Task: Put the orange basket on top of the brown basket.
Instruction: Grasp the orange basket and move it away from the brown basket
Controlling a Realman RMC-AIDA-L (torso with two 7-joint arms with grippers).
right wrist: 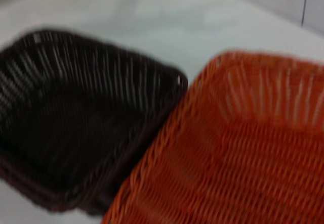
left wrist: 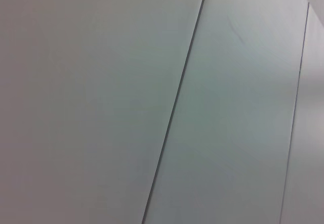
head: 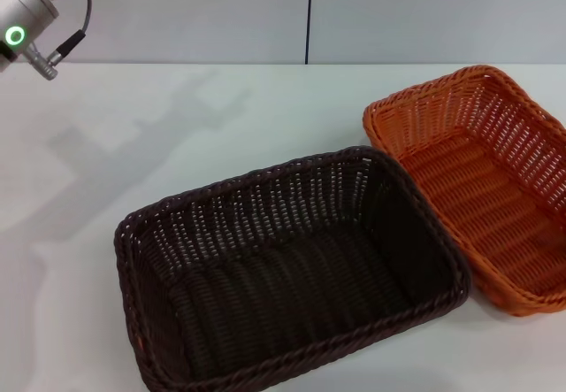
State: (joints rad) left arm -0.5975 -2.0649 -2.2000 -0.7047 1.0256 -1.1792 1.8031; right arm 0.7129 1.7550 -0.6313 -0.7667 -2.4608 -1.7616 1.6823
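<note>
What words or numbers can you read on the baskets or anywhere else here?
There are none to read.
The brown basket shows only woven strands, no label or letters.
The orange basket shows only weave too.
The white table carries no writing.
The left arm, at the far left corner of the head view, shows a green ring light, which is a light and not a word or number.

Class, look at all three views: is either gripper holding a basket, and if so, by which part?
No hold is visible. The orange basket and brown basket both sit on the table, side by side, and neither gripper appears in any view.
</note>
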